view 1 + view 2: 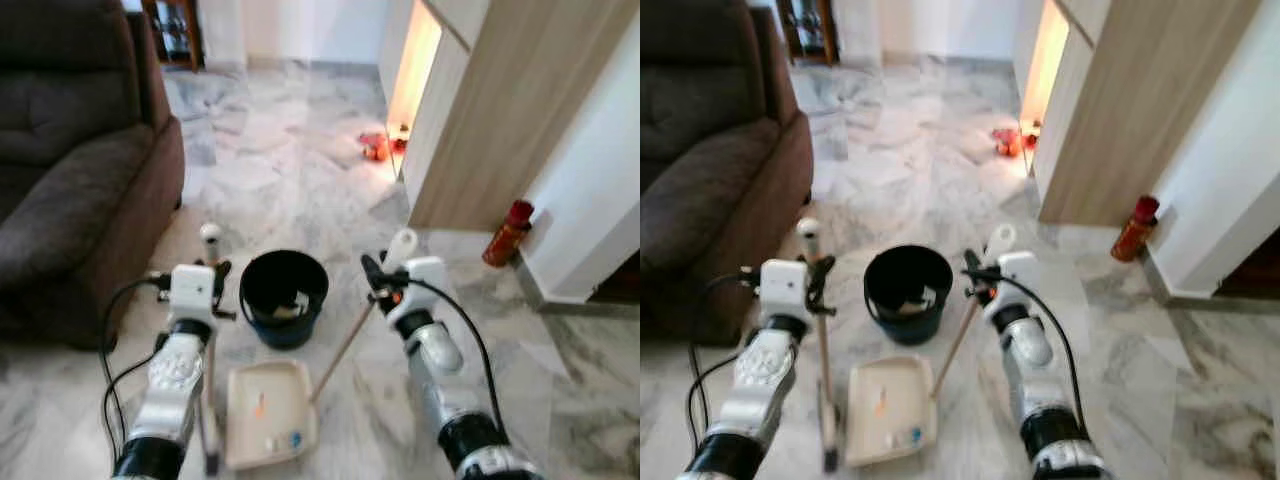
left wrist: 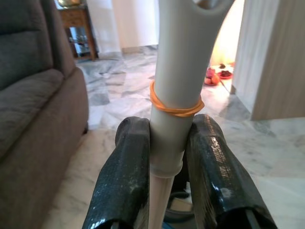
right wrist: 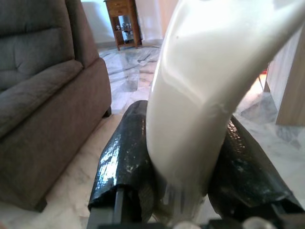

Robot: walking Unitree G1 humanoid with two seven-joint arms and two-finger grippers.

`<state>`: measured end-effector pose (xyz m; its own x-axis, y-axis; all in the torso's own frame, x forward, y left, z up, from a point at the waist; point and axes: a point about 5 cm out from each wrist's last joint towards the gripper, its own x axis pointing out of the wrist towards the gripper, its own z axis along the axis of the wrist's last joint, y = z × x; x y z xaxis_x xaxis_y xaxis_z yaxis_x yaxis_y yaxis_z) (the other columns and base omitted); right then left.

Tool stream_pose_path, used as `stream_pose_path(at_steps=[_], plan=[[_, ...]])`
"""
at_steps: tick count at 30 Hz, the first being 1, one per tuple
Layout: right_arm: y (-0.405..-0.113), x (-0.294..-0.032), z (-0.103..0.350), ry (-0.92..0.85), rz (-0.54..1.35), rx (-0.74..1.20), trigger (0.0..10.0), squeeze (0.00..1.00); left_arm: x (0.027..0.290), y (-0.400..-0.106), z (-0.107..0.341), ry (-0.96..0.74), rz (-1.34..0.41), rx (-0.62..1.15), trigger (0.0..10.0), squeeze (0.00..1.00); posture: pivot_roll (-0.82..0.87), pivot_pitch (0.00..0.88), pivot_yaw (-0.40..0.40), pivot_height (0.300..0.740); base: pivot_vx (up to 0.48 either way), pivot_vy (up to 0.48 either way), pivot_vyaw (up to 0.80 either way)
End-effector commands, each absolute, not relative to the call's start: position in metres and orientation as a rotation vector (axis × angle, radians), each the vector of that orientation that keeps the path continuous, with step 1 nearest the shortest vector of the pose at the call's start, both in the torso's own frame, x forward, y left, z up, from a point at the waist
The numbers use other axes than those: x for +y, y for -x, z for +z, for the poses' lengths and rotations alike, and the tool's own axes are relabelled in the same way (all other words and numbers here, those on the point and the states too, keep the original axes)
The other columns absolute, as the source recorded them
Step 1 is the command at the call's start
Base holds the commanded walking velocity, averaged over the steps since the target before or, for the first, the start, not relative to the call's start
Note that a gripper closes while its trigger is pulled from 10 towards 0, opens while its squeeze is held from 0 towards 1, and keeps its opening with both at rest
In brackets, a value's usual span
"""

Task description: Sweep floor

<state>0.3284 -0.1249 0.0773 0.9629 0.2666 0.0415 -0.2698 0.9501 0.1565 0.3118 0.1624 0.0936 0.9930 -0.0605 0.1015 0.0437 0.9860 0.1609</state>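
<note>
My left gripper (image 1: 215, 283) is shut on the white grip of a broom handle (image 1: 210, 238), which has an orange rubber band (image 2: 174, 108) around it. The broom's stick (image 1: 825, 370) runs down to the marble floor beside a cream dustpan (image 1: 268, 412). A few small orange and blue bits (image 1: 261, 405) lie in the pan. My right gripper (image 1: 378, 281) is shut on the white top of the dustpan's long handle (image 1: 402, 248); its wooden stick (image 1: 345, 345) slants down to the pan. A black bucket (image 1: 284, 295) with some scraps inside stands just beyond the pan, between both grippers.
A brown sofa (image 1: 70, 170) fills the left side. At the right a wooden cabinet (image 1: 510, 110) meets a white wall, with a red bottle (image 1: 507, 233) at its foot. Small red things (image 1: 378, 146) lie by the lit gap. A wooden side table (image 1: 175, 30) stands far back.
</note>
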Motion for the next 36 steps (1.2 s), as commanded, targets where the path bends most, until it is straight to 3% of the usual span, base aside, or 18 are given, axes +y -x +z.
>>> stream_pose_path(at_steps=[1,25,36], plan=[[-0.335,-0.121,0.092,-0.162,0.282,-0.083,10.0,0.00,0.167,-0.314,0.104,-0.156,-0.044,-0.154,10.0,0.00,0.05,0.000,-0.065,0.740,0.000,0.000,0.00],[-0.334,-0.144,0.121,-0.256,0.215,-0.169,10.0,0.00,0.166,-0.312,0.103,-0.174,-0.076,-0.152,10.0,0.00,0.05,0.000,-0.059,0.740,0.000,0.000,0.00],[-0.314,-0.158,0.131,-0.212,0.229,-0.170,10.0,0.00,0.164,-0.312,0.102,-0.178,-0.087,-0.153,10.0,0.00,0.04,0.000,-0.060,0.740,0.000,0.000,0.00]])
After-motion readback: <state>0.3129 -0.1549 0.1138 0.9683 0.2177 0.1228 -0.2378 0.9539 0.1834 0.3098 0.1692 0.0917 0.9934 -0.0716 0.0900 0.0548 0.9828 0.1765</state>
